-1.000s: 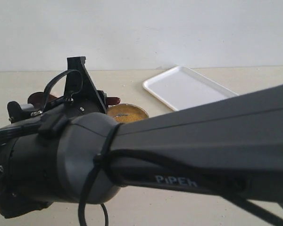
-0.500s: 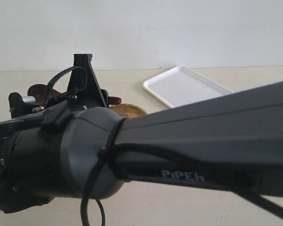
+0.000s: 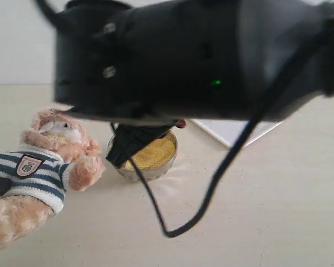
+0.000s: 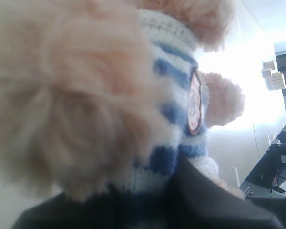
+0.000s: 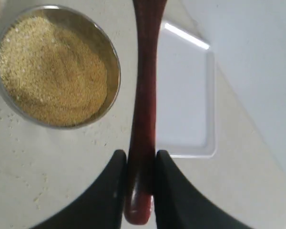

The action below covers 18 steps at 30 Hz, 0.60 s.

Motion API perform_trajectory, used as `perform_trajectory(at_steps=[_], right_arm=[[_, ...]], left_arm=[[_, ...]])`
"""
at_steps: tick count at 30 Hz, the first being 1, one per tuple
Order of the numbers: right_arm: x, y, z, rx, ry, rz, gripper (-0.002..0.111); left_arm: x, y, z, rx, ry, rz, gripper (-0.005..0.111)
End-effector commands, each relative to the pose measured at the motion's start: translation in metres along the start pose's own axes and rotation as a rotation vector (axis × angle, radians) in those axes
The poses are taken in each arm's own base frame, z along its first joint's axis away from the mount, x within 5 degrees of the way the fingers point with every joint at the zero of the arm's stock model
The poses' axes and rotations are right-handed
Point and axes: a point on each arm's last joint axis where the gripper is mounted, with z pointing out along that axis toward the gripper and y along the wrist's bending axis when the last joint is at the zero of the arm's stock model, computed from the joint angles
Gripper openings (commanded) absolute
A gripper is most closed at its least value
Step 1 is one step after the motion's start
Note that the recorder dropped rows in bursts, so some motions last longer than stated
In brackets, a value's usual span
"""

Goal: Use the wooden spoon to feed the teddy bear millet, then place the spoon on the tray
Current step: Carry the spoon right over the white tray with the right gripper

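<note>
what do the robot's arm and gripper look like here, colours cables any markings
The arm filling the exterior view is a bulky matte black housing with silver screw heads, a small green light and a thin black cable looping beneath it. The right gripper has two smooth black fingers that curve and taper towards their tips. No lettering is visible.

We see a round steel bowl (image 3: 147, 173) standing on a pale, speckled tabletop (image 3: 278, 222). Behind it we find a plain white wall (image 3: 16, 50).
</note>
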Motion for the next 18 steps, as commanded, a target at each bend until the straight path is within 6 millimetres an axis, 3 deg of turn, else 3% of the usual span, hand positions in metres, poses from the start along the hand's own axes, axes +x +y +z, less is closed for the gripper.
perform_trajectory(at_steps=[1, 5, 9, 12, 18], right_arm=[[0.041, -0.027, 0.017, -0.12, 0.043, 0.194, 0.0], [0.075, -0.05, 0.036, -0.189, 0.07, 0.369, 0.0], [0.097, -0.08, 0.057, -0.197, 0.098, 0.518, 0.0], [0.104, -0.097, 0.071, -0.203, 0.092, 0.527, 0.0], [0.097, -0.132, 0.101, -0.293, 0.111, 0.612, 0.0]], left_arm=[[0.0, -0.003, -0.001, 0.021, -0.011, 0.006, 0.007], [0.0, -0.003, -0.001, 0.021, -0.011, 0.006, 0.007], [0.0, -0.003, -0.001, 0.021, -0.011, 0.006, 0.007], [0.0, -0.003, -0.001, 0.021, -0.011, 0.006, 0.007], [0.0, -0.003, -0.001, 0.021, -0.011, 0.006, 0.007]])
